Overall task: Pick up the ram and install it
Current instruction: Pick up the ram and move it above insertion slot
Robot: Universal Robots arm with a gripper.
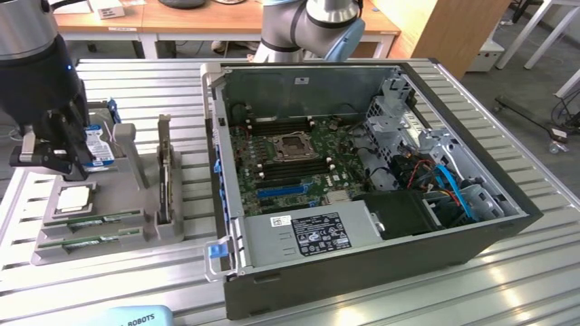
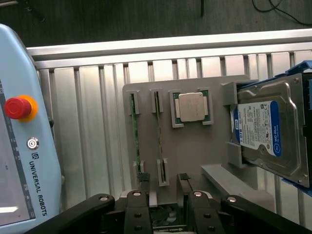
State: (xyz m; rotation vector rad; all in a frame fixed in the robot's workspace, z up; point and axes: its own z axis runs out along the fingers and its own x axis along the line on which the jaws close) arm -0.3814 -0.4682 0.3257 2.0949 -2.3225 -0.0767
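Claw [image 2: 162, 178] over slatted table [image 1: 154, 85], wooden desks [image 1: 190, 24] beyond

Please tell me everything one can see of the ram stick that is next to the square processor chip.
This ram stick is a long, thin green circuit board with small dark chips and pale labels on its face. It stands on its long edge in the grey holder, each end in a small slot, parallel to the second stick and between it and the processor chip. The open gripper does not touch it.
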